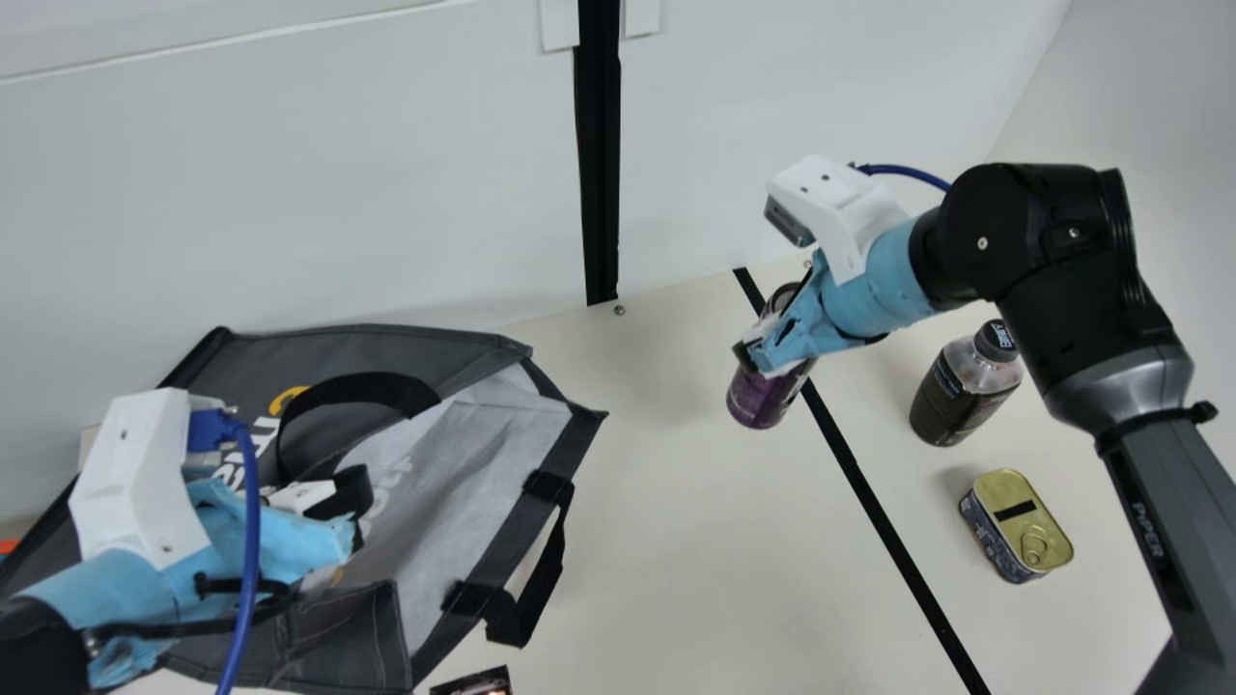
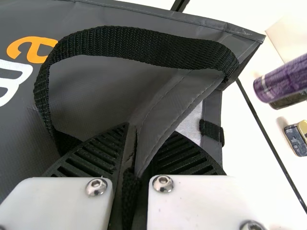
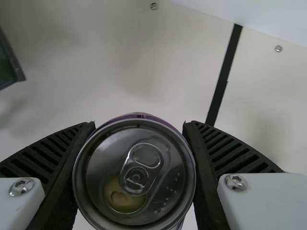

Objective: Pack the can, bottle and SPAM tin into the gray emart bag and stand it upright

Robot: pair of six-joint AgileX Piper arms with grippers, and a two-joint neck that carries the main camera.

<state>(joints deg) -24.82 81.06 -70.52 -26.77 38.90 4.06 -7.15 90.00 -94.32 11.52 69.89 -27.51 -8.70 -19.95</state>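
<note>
The gray bag [image 1: 386, 352] lies on the table [image 1: 676, 541] — smooth outer cloth, stitched seams, a paler, creased lining [image 1: 435, 473] showing at its gaping mouth. Its black straps are coarse woven webbing, one arched in a loop [image 2: 134, 45]. The left gripper [image 1: 357, 521] pinches a folded, stitched edge of the bag.

The right gripper [image 1: 753, 357] has the purple can [image 1: 763, 398] clamped between its ribbed fingers; whether the can touches the table I cannot tell. Its round metal lid carries a pull tab with a yellowish patch beside it. Outside the bag, near the right arm, stands the clear plastic bottle [image 1: 956, 391], dark inside or labeled dark — I cannot tell which — under a black cap. The rounded, oblong tin [image 1: 1024, 531] sits near it, gold lid and ring pull up.
</note>
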